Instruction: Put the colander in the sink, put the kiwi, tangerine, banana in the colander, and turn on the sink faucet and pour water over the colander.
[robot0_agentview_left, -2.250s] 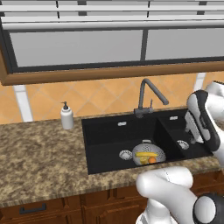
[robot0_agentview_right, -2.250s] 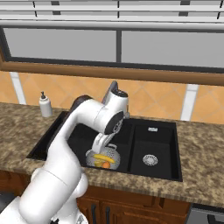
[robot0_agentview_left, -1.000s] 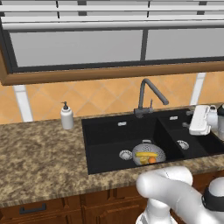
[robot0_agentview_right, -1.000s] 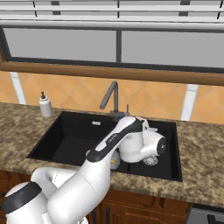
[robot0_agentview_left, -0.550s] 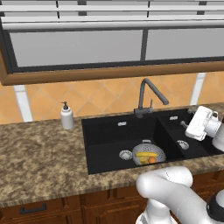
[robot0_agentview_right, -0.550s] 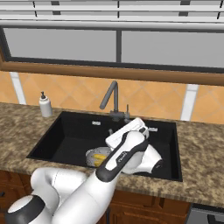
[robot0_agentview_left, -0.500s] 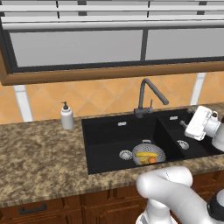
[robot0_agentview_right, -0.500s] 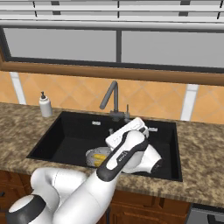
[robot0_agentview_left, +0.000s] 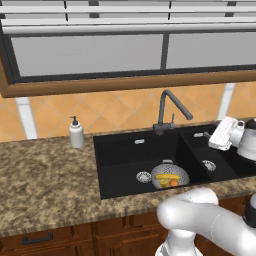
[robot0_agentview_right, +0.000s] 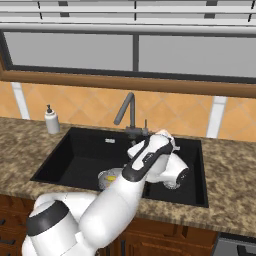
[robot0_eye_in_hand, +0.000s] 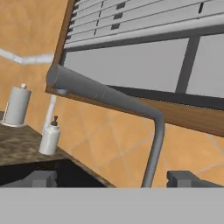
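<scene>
Hand view: wide-open, empty gripper (robot0_eye_in_hand: 111, 178) nears faucet (robot0_eye_in_hand: 109, 98), risking missing its lever and striking the neck

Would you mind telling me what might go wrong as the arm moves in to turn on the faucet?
1. The sink faucet stands between the open gripper's fingers; the small side lever is thin and easy to miss or merely brush.
2. The spout reaches toward the divider, while the colander sits nearer the front of the sink, so water may fall beside it.
</scene>
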